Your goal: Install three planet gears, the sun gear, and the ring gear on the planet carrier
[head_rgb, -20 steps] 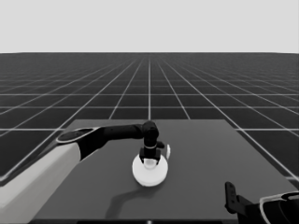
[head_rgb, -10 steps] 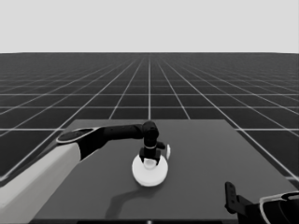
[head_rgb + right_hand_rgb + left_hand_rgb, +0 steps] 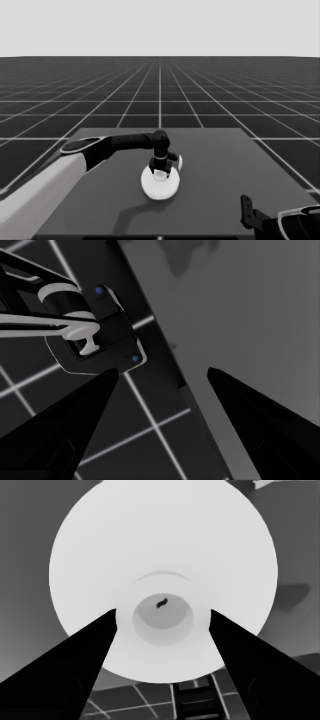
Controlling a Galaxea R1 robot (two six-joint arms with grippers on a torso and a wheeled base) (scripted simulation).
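The larger round part [image 3: 160, 186], the ring gear, lies flat on the middle of the table. My left gripper [image 3: 160, 172] points straight down over its raised hub [image 3: 162, 622]. In the left wrist view this gripper [image 3: 162, 612] is open, one finger on each side of the hub, with a gap to it on both sides. No planet gears, sun gear or planet carrier show in any view. The right gripper [image 3: 247, 210] is parked at the table's near right corner, and its wrist view shows it [image 3: 162, 372] open and empty.
A thin white piece [image 3: 179, 161] lies just beyond the larger round part's right rim, also visible from the left wrist as a thin white piece [image 3: 265, 484]. The dark table [image 3: 225, 160] stretches to the right. Dark machinery with blue lights [image 3: 95, 330] sits past the table's edge.
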